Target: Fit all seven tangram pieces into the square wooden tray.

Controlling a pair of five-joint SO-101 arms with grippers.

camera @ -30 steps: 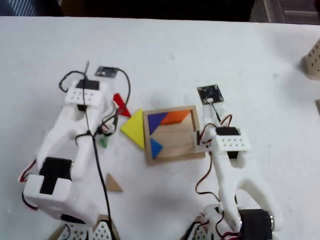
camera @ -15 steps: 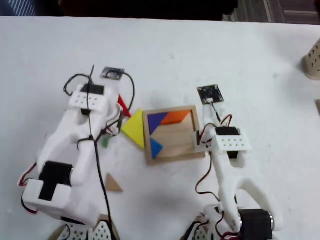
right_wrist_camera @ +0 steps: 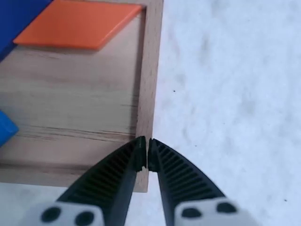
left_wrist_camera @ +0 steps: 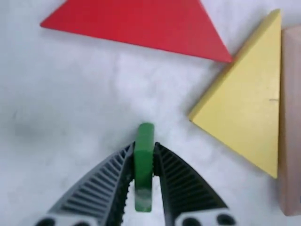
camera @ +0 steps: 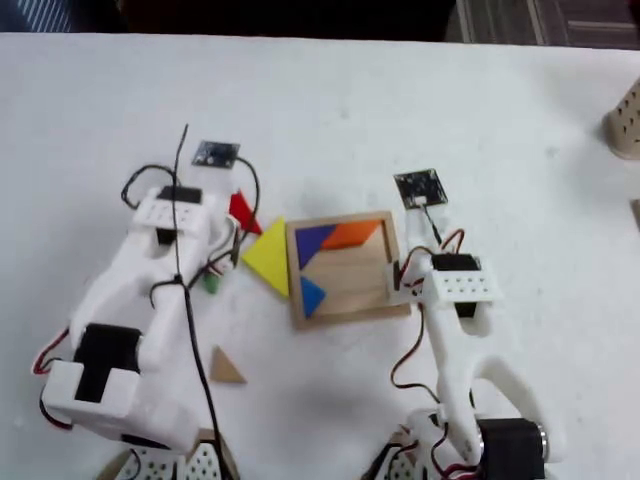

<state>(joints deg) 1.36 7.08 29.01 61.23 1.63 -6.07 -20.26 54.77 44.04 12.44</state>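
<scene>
- High view: tray (camera: 350, 313) is sitting mid-table between the two arms, and the table (camera: 480, 110) is showing white all round it.
- Three pieces are lying inside the tray: dark blue triangle (camera: 312, 240) in the far-left corner, orange parallelogram (camera: 353, 233) just beside it along the far wall, small blue triangle (camera: 312, 296) against the left wall. The rest of the tray floor is showing bare wood.
- Yellow triangle (camera: 268, 257) is lying flat outside, its long edge touching the tray's left wall.
- Red triangle (camera: 242, 210) is lying on the table just beyond the yellow one, partly under the left arm.
- Tan triangle (camera: 227, 367) is lying nearer the arm bases, well apart from the tray.
- Left gripper (camera: 215, 270) is hanging left of the yellow triangle and clamping the green piece (camera: 210, 283).
- Left wrist view: left gripper (left_wrist_camera: 143, 147) is pinching the green piece (left_wrist_camera: 144, 134) edge-on, both ribbed fingers (left_wrist_camera: 175, 176) pressing its faces. Red triangle (left_wrist_camera: 141, 23) and yellow triangle (left_wrist_camera: 244, 108) are lying ahead of it, with the tray (left_wrist_camera: 289, 117) wall behind the yellow one. Cannot tell whether the green piece is touching the table.
- Right gripper (camera: 400, 277) is sitting at the tray's right wall, near the front corner.
- Right wrist view: right gripper (right_wrist_camera: 146, 145) is clenched, tips together with nothing between them, over the tray (right_wrist_camera: 149, 70) rim. Orange parallelogram (right_wrist_camera: 80, 23) is lying against the far wall.
</scene>
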